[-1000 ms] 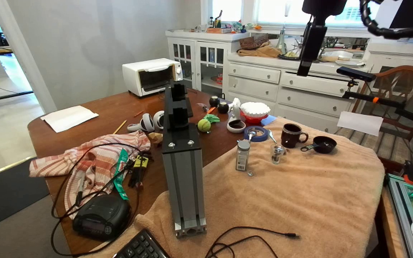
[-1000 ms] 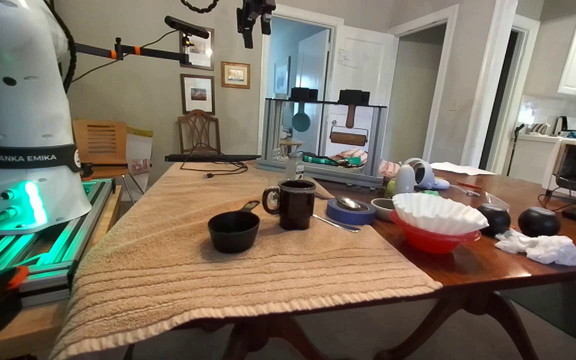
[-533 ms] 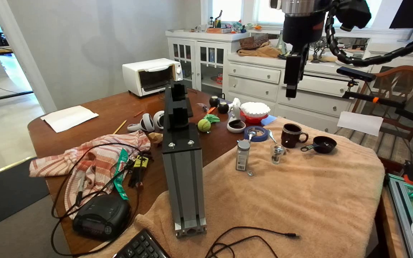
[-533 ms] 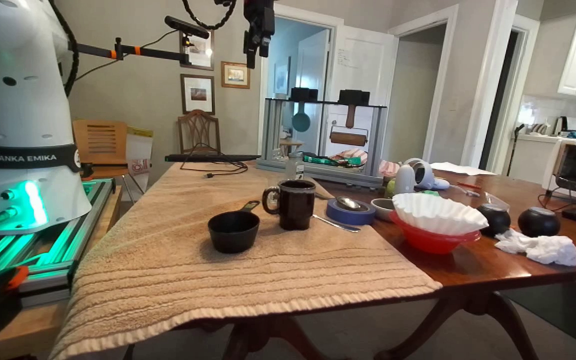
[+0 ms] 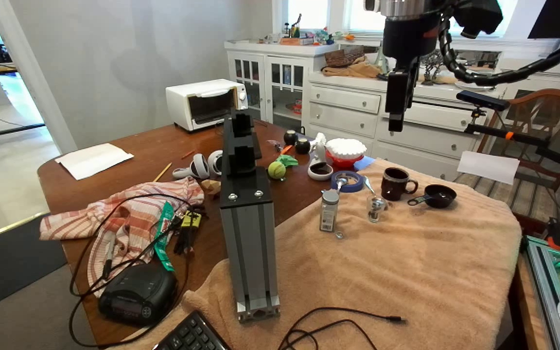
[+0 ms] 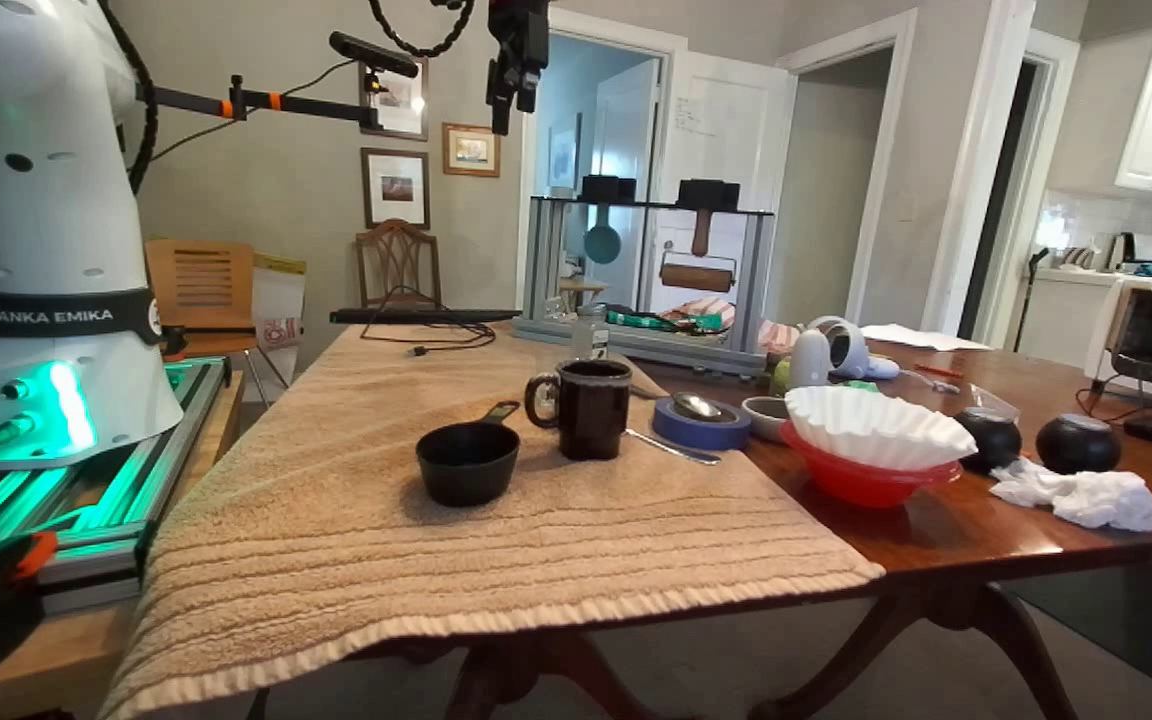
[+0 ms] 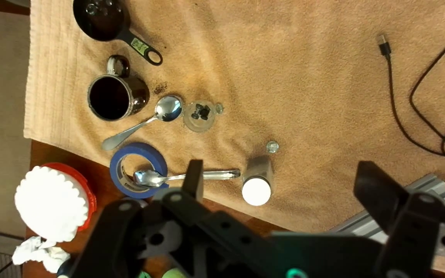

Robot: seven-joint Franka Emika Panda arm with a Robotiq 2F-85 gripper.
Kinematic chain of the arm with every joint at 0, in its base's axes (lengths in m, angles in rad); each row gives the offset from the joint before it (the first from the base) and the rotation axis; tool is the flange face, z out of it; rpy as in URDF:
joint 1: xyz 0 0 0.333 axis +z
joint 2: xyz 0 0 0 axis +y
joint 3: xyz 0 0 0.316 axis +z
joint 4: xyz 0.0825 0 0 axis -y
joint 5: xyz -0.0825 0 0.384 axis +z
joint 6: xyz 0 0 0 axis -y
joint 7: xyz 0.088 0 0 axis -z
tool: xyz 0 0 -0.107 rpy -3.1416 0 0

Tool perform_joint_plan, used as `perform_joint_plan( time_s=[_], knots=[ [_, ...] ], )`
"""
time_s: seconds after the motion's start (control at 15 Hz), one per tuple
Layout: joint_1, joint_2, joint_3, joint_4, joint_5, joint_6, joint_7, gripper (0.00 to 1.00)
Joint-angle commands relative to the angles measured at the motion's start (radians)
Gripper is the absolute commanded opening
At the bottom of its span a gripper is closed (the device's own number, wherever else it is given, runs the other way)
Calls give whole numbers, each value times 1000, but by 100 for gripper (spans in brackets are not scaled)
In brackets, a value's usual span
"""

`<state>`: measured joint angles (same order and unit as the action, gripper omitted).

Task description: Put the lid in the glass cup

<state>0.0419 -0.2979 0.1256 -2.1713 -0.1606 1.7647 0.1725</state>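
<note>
Hand [image 7: 280, 178] hangs spread (glass cup [image 7: 198, 124] upright, well below).

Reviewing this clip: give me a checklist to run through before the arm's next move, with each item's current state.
1. Claw open: ok, jaws wide apart.
2. Claw at grasping height: not ok, it hangs well above the tan towel in both exterior views.
3. Lid identified: cannot tell; the small round glassy piece near the labelled bottle may be it.
4. Glass cup upright: ok.
5. Glass cup empty: not ok, dark pieces show inside.
6. Glass cup clear of the spoon close beside it: cannot tell.
</note>
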Motion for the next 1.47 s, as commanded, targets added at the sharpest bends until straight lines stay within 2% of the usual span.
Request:
perform_joint_plan(
  time_s=[0.0,0.13,0.4,0.67,1.07,1.2,1.27,1.4],
  knots=[
    [6,153,0,48,2,43,14,100],
    [9,236,0,65,1,111,32,100],
    [6,396,-30,131,64,214,-63,100],
    [-15,504,-64,204,139,199,-158,100],
    [-25,587,-85,260,148,175,-212,100],
    [-26,588,-85,258,157,154,-209,100],
    [-19,569,-89,232,134,195,-191,100],
    [-19,571,-89,233,134,193,-191,100]
  ],
)
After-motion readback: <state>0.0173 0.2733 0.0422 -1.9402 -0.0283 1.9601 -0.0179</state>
